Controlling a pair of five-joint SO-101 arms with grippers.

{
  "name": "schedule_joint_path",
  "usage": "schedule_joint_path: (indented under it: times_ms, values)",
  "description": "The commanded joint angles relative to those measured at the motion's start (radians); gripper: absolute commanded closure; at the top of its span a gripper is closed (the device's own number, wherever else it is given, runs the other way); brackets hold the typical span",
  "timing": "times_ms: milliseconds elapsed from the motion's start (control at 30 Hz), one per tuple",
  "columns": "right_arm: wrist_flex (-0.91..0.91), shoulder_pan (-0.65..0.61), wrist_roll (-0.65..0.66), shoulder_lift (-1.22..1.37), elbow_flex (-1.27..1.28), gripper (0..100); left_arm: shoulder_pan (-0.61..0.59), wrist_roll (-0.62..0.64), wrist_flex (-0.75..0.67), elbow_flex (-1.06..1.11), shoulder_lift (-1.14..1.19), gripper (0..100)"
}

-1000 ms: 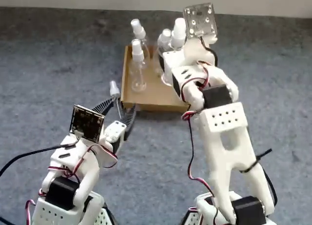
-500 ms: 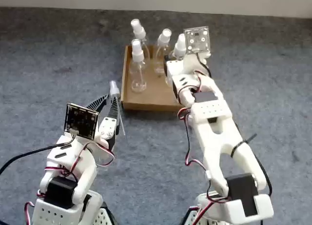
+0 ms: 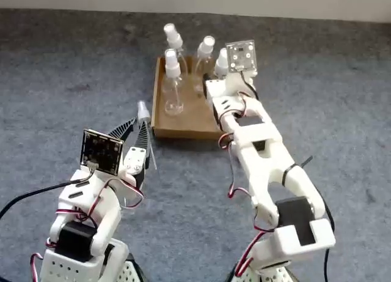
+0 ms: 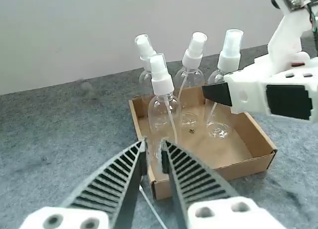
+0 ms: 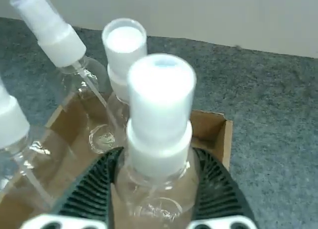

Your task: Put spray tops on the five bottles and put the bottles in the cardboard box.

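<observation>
The right arm reaches over the cardboard box (image 3: 189,120), and its fingers (image 5: 94,189) are clenched on the shoulders of a capped bottle (image 5: 159,134) standing upright near the box's right wall. Two other capped bottles (image 4: 162,107) stand upright in the box, and a fourth bottle (image 3: 173,37) stands at its far edge. On the grey counter (image 3: 73,80) just left of the box, the left gripper (image 3: 138,129) is pinched on a loose spray top (image 3: 143,109), whose thin tube trails back under the fingers.
</observation>
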Motion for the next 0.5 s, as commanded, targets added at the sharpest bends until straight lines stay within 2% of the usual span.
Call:
schedule_joint_path:
  times_ms: [0, 467]
  values:
    - [-0.041, 0.013, 0.009, -0.002, -0.01, 99.5, -0.007, 0.0, -0.011, -0.03, -0.007, 99]
    - [-0.085, 0.012, 0.009, 0.053, -0.01, 99.5, -0.007, 0.0, -0.011, -0.03, -0.007, 99]
